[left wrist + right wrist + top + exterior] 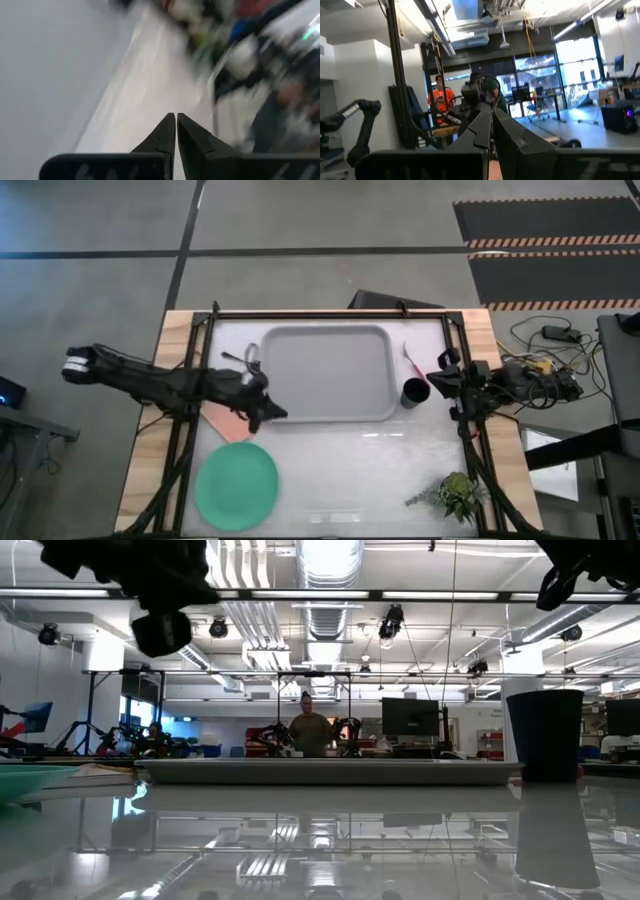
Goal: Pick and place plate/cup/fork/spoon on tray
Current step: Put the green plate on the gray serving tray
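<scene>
The grey tray (325,373) lies at the table's middle back; its rim also shows in the low view (320,772). The mint-green plate (236,485) lies flat near the front left. The black cup (415,392) stands upright just right of the tray and also shows in the low view (545,735). The pink-handled fork (411,360) lies flat on the table behind the cup. The dark spoon (247,360) lies on the table by the tray's left rim. My left gripper (277,414) is shut and empty above the tray's near left corner. My right gripper (438,377) is shut and empty, right of the cup.
A salmon-pink pad (228,422) lies under my left arm, between the tray and the plate. A small green plant (455,495) stands at the front right. Cables and gear lie past the table's right edge. People stand in the room far behind the table.
</scene>
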